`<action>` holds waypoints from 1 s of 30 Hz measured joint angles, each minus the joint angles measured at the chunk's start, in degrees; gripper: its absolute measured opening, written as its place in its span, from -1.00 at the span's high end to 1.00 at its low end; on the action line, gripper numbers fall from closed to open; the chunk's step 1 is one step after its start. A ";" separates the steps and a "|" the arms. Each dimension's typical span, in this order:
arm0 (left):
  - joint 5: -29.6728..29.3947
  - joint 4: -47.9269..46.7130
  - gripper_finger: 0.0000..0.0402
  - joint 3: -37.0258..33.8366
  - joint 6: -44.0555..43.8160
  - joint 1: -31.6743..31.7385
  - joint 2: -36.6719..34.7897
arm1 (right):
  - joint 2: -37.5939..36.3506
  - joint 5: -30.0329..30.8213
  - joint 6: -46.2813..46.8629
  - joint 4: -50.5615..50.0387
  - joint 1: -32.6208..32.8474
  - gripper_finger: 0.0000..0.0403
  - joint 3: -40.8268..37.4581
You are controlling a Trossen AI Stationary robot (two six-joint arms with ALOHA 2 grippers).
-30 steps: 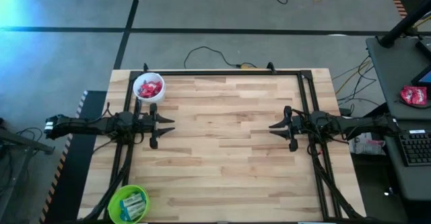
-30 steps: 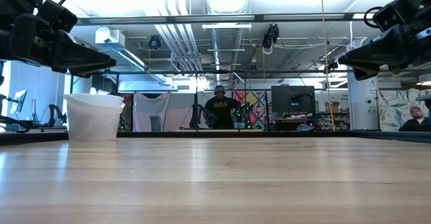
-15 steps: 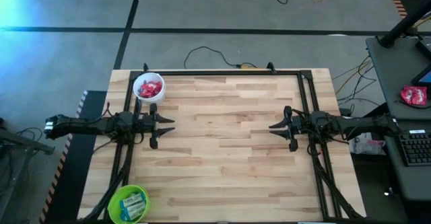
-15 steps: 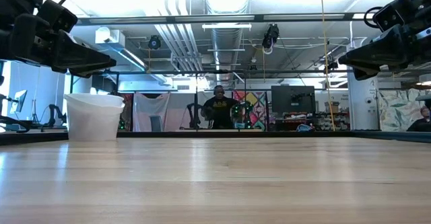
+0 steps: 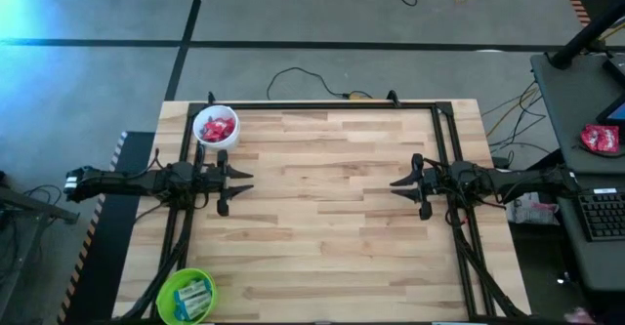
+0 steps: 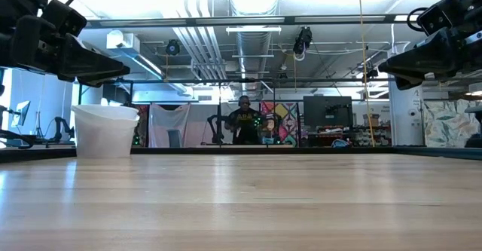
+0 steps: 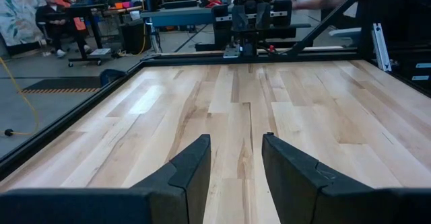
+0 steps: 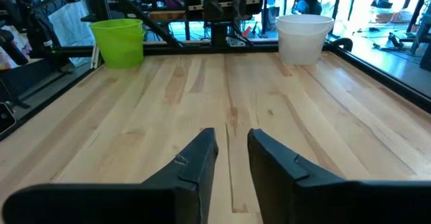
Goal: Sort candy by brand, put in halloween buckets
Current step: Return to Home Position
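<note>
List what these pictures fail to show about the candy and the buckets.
- Right wrist view: the walls of the green bucket and the white bucket hide their contents.
- Low view: the white bucket's wall likewise hides its inside; the green bucket is out of frame.
- High view: the red candy and the blue candy are too small to count or to read brands.

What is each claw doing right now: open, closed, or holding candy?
Left claw: open, holding nothing.
Right claw: open, holding nothing.
</note>
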 joint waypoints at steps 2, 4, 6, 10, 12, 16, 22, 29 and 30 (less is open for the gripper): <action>-0.01 -0.01 0.41 0.00 0.01 0.00 0.00 | -0.02 0.00 0.01 0.00 0.01 0.58 0.00; -0.01 -0.01 0.41 0.00 0.02 -0.01 0.00 | 0.00 0.00 0.01 0.00 0.00 0.57 0.00; 0.00 -0.02 0.41 0.00 0.00 0.00 0.00 | -0.01 0.00 0.00 0.00 0.00 0.58 0.00; -0.01 -0.01 0.41 -0.01 0.01 -0.01 0.00 | -0.01 0.00 -0.01 0.00 -0.01 0.61 0.00; 0.00 -0.01 0.41 0.00 0.00 0.00 0.00 | -0.01 0.00 0.00 0.00 0.00 0.63 0.00; 0.00 -0.02 0.41 0.00 0.02 -0.02 0.00 | -0.02 0.00 -0.01 0.00 -0.01 0.65 0.00; 0.00 0.00 0.41 -0.01 0.01 -0.02 0.00 | -0.01 0.00 0.01 -0.01 0.00 0.66 0.00; -0.01 -0.01 0.41 -0.01 0.00 -0.01 0.00 | 0.00 0.00 0.01 0.00 -0.01 0.61 0.00; -0.01 0.01 0.41 -0.02 0.01 -0.01 0.00 | -0.01 0.00 -0.01 0.00 0.01 0.61 0.00</action>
